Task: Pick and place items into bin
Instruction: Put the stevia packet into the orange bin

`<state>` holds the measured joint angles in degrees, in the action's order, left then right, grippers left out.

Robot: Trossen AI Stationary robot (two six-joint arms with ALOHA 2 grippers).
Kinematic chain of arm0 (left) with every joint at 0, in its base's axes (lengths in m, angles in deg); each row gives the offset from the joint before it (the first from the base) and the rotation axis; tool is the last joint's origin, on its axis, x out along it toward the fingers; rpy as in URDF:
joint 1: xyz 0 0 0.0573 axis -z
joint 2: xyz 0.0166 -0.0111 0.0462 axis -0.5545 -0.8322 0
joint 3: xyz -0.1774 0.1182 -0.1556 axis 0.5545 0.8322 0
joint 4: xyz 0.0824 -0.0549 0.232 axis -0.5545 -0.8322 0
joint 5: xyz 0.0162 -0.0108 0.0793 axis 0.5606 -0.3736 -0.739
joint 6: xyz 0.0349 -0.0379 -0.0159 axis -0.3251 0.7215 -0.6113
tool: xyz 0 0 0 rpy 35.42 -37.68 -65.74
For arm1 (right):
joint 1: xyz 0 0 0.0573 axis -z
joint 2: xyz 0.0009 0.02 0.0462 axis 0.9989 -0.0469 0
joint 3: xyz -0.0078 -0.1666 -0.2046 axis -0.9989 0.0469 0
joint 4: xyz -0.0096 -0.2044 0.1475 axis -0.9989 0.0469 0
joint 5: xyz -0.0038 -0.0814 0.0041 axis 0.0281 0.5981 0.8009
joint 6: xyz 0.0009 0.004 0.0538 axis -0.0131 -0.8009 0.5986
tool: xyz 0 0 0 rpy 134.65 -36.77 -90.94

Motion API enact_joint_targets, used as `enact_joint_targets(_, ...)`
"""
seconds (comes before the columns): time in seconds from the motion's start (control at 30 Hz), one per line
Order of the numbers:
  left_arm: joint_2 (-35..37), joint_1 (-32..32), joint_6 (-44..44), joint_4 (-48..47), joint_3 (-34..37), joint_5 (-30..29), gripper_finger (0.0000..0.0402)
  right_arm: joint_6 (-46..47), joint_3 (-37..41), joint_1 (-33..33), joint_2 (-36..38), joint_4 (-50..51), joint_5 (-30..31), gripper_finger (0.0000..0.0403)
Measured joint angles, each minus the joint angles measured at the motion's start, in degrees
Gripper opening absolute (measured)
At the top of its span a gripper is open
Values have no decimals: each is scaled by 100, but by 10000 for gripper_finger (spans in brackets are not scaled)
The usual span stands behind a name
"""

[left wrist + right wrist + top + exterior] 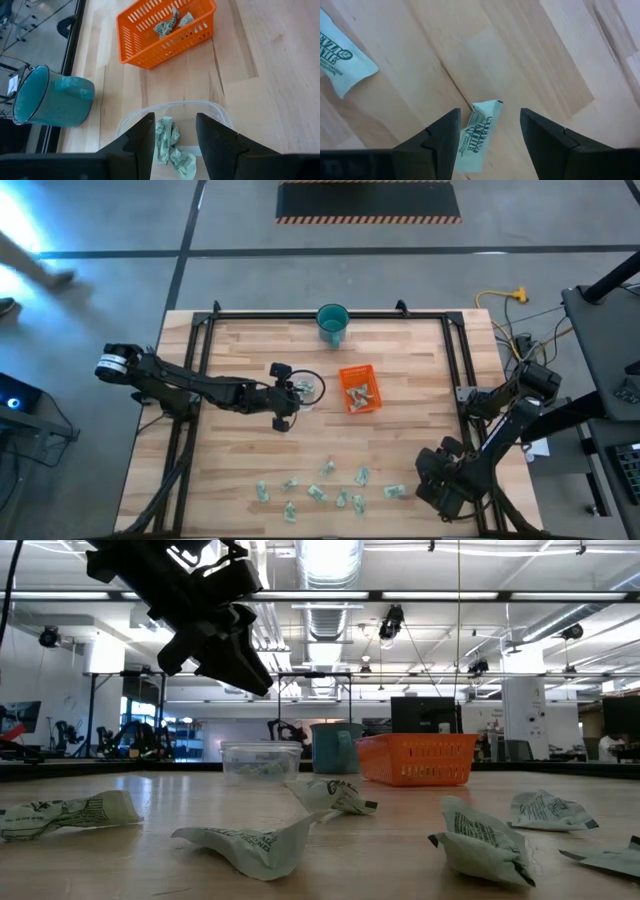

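Several small green-and-white packets (325, 490) lie flat on the wooden table near its near edge, and show close up in the low view (250, 840). More lie in the orange tray (165, 45) and in a clear plastic tub (175, 104). My left gripper (174, 120) hangs open above that tub (312, 385), empty, with the tub's packets (170, 145) below its fingers. My right gripper (490, 114) is open near the table's near right corner (425, 480). Its fingers stand on either side of one packet (477, 132) that lies on the wood.
A teal cup (332, 322) stands by the far edge, beyond the orange tray (345, 370). A black frame (455, 350) runs along the table's sides. Another packet (342, 60) lies near the right gripper. Bare wood lies between the tray and the packets.
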<state>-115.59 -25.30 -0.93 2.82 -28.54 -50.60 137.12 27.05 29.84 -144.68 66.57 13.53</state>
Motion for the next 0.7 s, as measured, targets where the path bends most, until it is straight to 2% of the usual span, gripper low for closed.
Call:
enact_joint_targets(0.5, 0, 0, 2, 28, 1, 0, 127, 17, 48, 0, -278, -37, 16, 195)
enact_joint_targets(0.7, 0, 0, 2, 24, 12, 0, 127, 20, 117, 0, -349, -74, 12, 174)
